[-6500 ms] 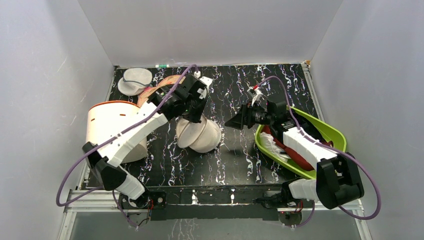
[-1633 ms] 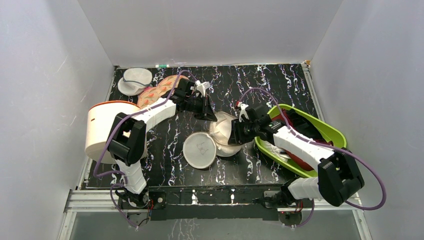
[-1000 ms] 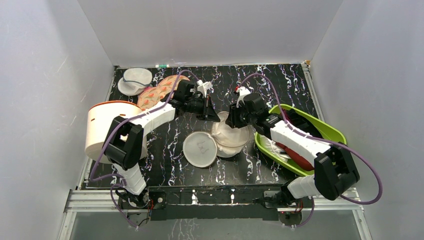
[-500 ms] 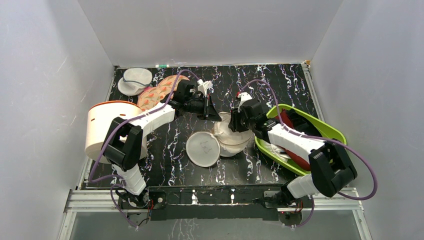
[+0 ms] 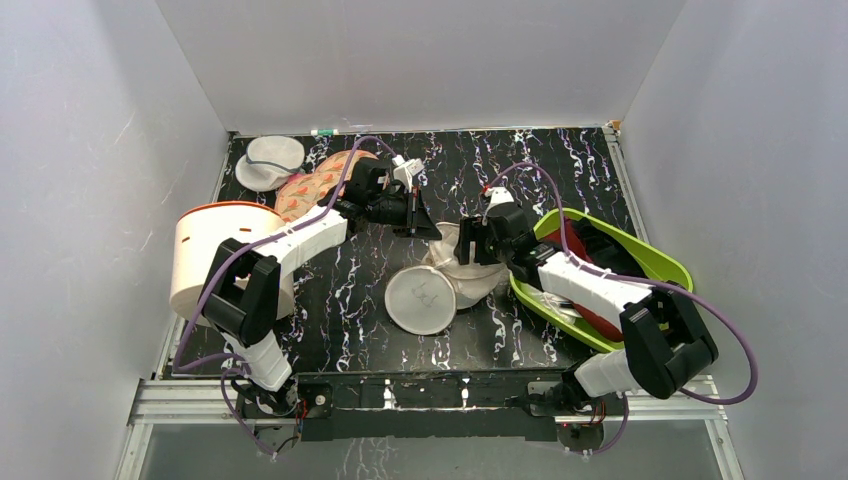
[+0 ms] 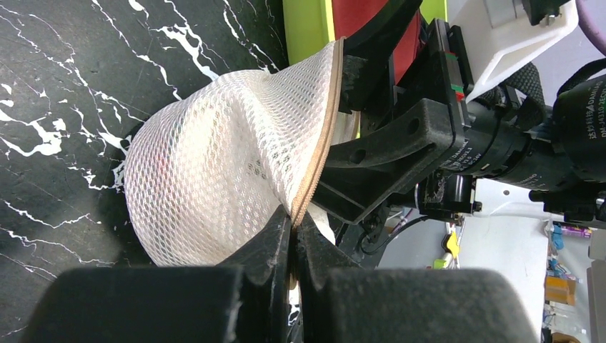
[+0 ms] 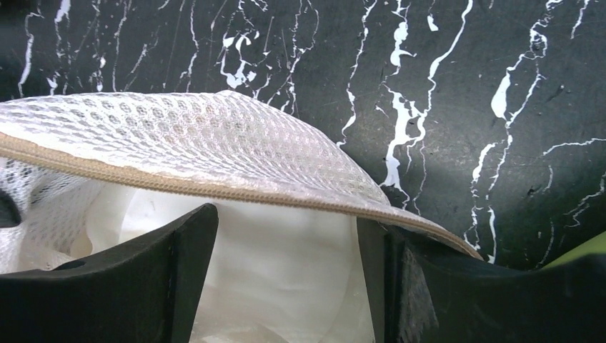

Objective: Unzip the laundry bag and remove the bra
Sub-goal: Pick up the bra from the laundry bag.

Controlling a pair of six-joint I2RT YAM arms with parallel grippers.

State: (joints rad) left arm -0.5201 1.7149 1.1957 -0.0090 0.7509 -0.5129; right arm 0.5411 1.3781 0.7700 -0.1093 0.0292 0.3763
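The laundry bag point(image 6: 214, 157) is pinched at its zip rim by the closed left gripper point(image 6: 293, 232), while the right gripper point(image 7: 286, 286) is spread wide at its mouth, grasping nothing.

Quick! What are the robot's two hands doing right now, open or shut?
Left gripper: shut, pinching the laundry bag by its zipper edge.
Right gripper: open, fingers spread wide at the bag's opening.
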